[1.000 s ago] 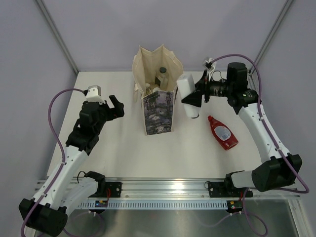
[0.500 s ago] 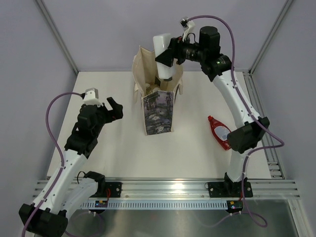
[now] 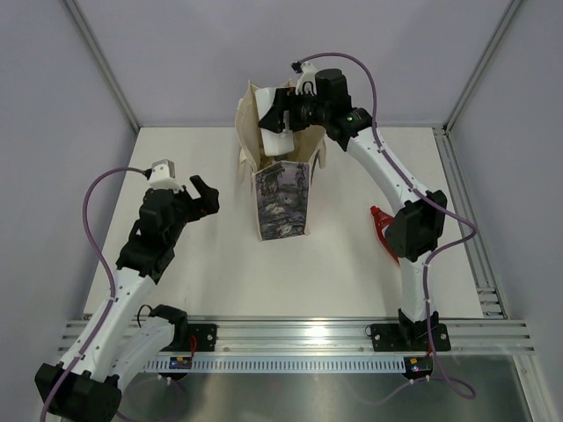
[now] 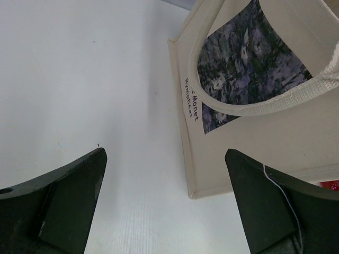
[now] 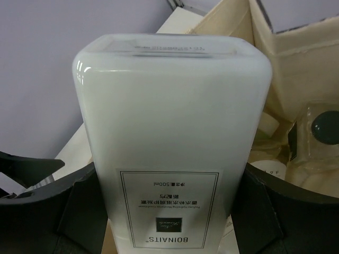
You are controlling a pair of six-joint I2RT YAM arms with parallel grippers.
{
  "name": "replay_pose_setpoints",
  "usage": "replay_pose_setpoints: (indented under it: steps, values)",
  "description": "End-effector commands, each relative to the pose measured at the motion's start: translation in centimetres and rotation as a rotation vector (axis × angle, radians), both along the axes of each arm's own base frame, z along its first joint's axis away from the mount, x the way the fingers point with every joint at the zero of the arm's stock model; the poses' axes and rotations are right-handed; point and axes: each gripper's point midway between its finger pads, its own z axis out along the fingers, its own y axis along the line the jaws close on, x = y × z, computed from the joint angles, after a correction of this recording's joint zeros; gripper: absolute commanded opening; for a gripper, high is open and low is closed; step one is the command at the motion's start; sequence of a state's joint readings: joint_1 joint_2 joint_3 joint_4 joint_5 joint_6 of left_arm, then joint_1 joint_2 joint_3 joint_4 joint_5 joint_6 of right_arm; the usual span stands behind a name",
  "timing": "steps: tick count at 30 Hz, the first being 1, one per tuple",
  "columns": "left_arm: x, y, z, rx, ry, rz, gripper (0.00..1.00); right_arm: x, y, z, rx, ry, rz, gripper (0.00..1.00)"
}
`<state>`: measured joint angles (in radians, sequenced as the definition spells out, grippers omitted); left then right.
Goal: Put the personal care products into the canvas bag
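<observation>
The canvas bag (image 3: 283,189) stands upright mid-table, mouth open, its dark painting print facing the arms. My right gripper (image 3: 280,117) is shut on the white rectangular bottle (image 3: 278,138) and holds it over the bag's mouth. In the right wrist view the bottle (image 5: 172,137) fills the frame between my fingers (image 5: 265,211); behind it lies the bag interior with a clear bottle with a black cap (image 5: 318,143). The flat red bottle (image 3: 380,224) lies on the table at the right, mostly hidden by the right arm. My left gripper (image 3: 204,195) is open and empty, left of the bag (image 4: 254,95).
Metal frame posts rise at the table's far corners (image 3: 101,66). An aluminium rail (image 3: 299,334) runs along the near edge where the arm bases sit. The table's right edge (image 3: 457,202) lies past the right arm.
My right arm has swung the white bottle from the right of the bag up and left, and now lowers it over the bag's open mouth. The left arm has barely moved.
</observation>
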<state>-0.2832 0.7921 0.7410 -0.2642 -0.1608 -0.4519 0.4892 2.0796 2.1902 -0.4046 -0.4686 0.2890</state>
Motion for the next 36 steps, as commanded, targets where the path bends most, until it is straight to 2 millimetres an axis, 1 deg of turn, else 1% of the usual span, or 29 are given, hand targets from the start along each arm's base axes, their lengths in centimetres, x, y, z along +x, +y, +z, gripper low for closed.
replay_pose_setpoints:
  steps: [1, 3, 4, 6, 7, 9, 10, 11, 13, 14, 16, 17, 21, 22, 24, 25, 26, 27, 29, 31, 32, 33, 34, 35, 36]
  values:
    - [0.7, -0.3, 1.7, -0.037, -0.07, -0.002, 0.99, -0.6, 0.8, 5.3, 0.081, -0.154, 0.028, 0.12]
    - [0.9, -0.4, 1.4, -0.037, -0.063, -0.007, 0.99, -0.6, 1.0, 4.0, 0.058, -0.141, 0.05, 0.16]
    - [1.0, -0.5, 1.5, -0.039, -0.064, -0.009, 0.99, -0.6, 1.1, 3.4, 0.048, -0.129, 0.057, 0.23]
    - [1.1, -0.5, 1.5, -0.04, -0.063, -0.009, 0.99, -0.9, 1.5, 2.2, 0.035, -0.112, 0.095, 0.34]
    - [1.2, -0.5, 1.3, -0.039, -0.06, -0.009, 0.99, -1.0, 1.6, 1.9, 0.031, -0.104, 0.106, 0.47]
    - [1.3, -0.5, 1.4, -0.039, -0.062, -0.012, 0.99, -1.5, 1.9, 1.3, 0.022, -0.098, 0.142, 0.62]
    - [1.3, -0.5, 1.4, -0.038, -0.062, -0.013, 0.99, -1.6, 1.9, 1.0, 0.014, -0.093, 0.149, 0.67]
    - [1.3, -0.5, 1.5, -0.038, -0.063, -0.013, 0.99, -1.7, 1.9, 1.0, 0.01, -0.094, 0.154, 0.75]
    - [1.3, -0.4, 1.5, -0.037, -0.064, -0.01, 0.99, -1.8, 1.7, 1.0, -0.008, -0.105, 0.16, 0.81]
    - [1.4, -0.4, 1.5, -0.036, -0.064, -0.01, 0.99, -1.9, 1.5, 1.5, -0.016, -0.131, 0.165, 0.88]
    - [1.4, -0.3, 1.4, -0.037, -0.062, -0.008, 0.99, -2.1, 1.2, 2.1, -0.028, -0.157, 0.171, 0.98]
    - [1.4, -0.4, 1.4, -0.038, -0.062, -0.01, 0.99, -2.3, 0.9, 2.7, -0.041, -0.192, 0.18, 1.0]
    - [1.3, -0.3, 1.6, -0.039, -0.069, -0.012, 0.99, -3.2, 0.4, 5.0, -0.062, -0.276, 0.208, 1.0]
    - [1.3, -0.3, 1.7, -0.038, -0.072, -0.011, 0.99, -3.6, 0.2, 5.3, -0.07, -0.279, 0.219, 0.99]
    - [1.3, -0.3, 1.7, -0.036, -0.071, -0.011, 0.99, -4.8, -0.3, 6.9, -0.096, -0.376, 0.283, 1.0]
    - [1.2, -0.2, 1.7, -0.033, -0.072, -0.01, 0.99, -5.2, -1.2, 7.1, -0.108, -0.38, 0.304, 0.99]
    - [1.2, -0.2, 1.8, -0.033, -0.072, -0.009, 0.99, -6.3, -1.9, 8.7, -0.097, -0.426, 0.333, 0.99]
    - [1.1, -0.1, 1.6, -0.031, -0.072, -0.008, 0.99, -6.4, -2.5, 8.6, -0.094, -0.422, 0.336, 0.99]
    - [1.0, 0.0, 1.5, -0.031, -0.075, -0.005, 0.99, -7.2, -4.8, 10.3, -0.069, -0.452, 0.37, 0.99]
    - [0.9, 0.1, 1.3, -0.03, -0.075, -0.005, 0.99, -7.7, -6.7, 10.5, -0.068, -0.432, 0.374, 0.99]
    - [0.9, 0.2, 1.4, -0.029, -0.075, -0.004, 0.99, -7.6, -9.1, 11.3, -0.088, -0.459, 0.338, 1.0]
    - [0.8, 0.2, 1.2, -0.025, -0.073, -0.003, 0.99, -7.2, -10.4, 9.8, -0.11, -0.419, 0.319, 0.99]
    - [0.7, 0.3, 1.2, -0.023, -0.076, -0.003, 0.99, -7.4, -11.9, 8.8, -0.136, -0.377, 0.294, 0.99]
    - [0.6, 0.4, 1.2, -0.022, -0.075, 0.0, 0.99, -7.2, -14.5, 7.3, -0.194, -0.371, 0.261, 1.0]
    - [0.6, 0.5, 1.1, -0.021, -0.078, 0.003, 0.99, -8.0, -16.0, 4.9, -0.248, -0.289, 0.253, 0.99]
